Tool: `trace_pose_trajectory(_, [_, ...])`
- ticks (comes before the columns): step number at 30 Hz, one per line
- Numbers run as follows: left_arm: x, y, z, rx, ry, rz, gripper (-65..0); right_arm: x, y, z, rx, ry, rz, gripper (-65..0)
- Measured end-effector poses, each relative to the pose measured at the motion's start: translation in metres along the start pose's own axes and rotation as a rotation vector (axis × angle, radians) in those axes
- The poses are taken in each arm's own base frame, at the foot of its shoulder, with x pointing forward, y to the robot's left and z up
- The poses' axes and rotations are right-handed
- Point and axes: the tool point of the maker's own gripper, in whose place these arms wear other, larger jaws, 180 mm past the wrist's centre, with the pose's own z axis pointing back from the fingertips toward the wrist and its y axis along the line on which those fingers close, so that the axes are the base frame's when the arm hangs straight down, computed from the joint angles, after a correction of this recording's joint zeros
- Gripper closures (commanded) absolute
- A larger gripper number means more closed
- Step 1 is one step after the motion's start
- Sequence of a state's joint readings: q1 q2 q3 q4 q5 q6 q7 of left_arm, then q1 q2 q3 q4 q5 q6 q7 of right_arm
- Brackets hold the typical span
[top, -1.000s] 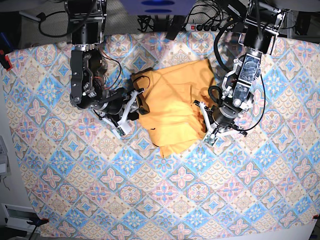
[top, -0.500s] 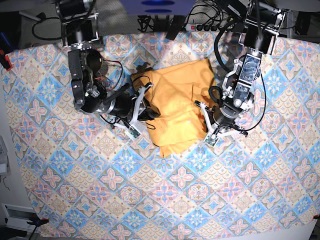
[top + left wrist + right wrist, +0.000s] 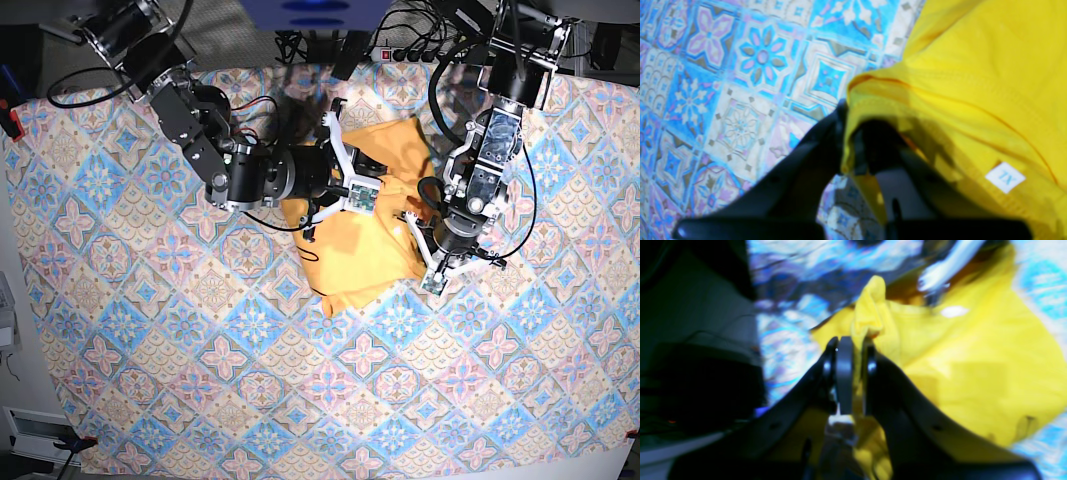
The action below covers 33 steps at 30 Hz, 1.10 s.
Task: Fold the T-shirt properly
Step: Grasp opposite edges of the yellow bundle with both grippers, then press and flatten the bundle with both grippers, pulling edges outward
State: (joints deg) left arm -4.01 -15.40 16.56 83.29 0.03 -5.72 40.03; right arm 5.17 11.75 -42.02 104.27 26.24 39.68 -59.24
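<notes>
Right hand (image 3: 853, 355) reaching across T-shirt (image 3: 350, 255), pinching raised fold, left hand (image 3: 848, 140) gripping its edge

We see two black arms w/ chunky round joints and loose black cables looping alongside. The right arm (image 3: 215, 150) carries white jaws. The left arm (image 3: 490, 150) has a grey link panel, white jaws too. Up close, jaw mounts are matte black w/ small screw holes; right wrist view is blurred.
</notes>
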Motion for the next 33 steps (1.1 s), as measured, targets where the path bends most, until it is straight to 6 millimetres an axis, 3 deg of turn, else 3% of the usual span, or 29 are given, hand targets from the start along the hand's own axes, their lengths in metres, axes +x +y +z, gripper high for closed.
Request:
trace_pose_trajectory(3, [0.0,0.001,0.0,0.002,0.0,0.002,0.0,-0.004,0.009,-0.006,0.035,0.084,0.096,-4.5])
trace_pose_trajectory(9, [0.001,0.0,0.0,0.002,-0.002,0.003,0.0,0.024,0.03,-0.018,0.122,0.089,0.3,-4.5])
trace_pose_trajectory(16, [0.024,0.002,0.016,0.009,-0.083,0.009,0.0,0.019,0.038,-0.024,0.159,0.132,0.366,-4.6])
trace_pose_trajectory(21, [0.004,0.017,0.026,0.046,-0.048,0.037,0.0,0.003,0.037,-0.029,0.171,0.174,0.339,-8.8])
trace_pose_trajectory(28, [-0.001,0.025,0.029,0.061,-0.046,0.039,0.0,0.005,0.038,-0.029,0.173,0.168,0.339,-16.0])
trace_pose_trajectory(33, [-0.002,0.025,0.029,0.063,-0.043,0.039,0.0,0.007,0.033,-0.028,0.161,0.16,0.334,-16.6])
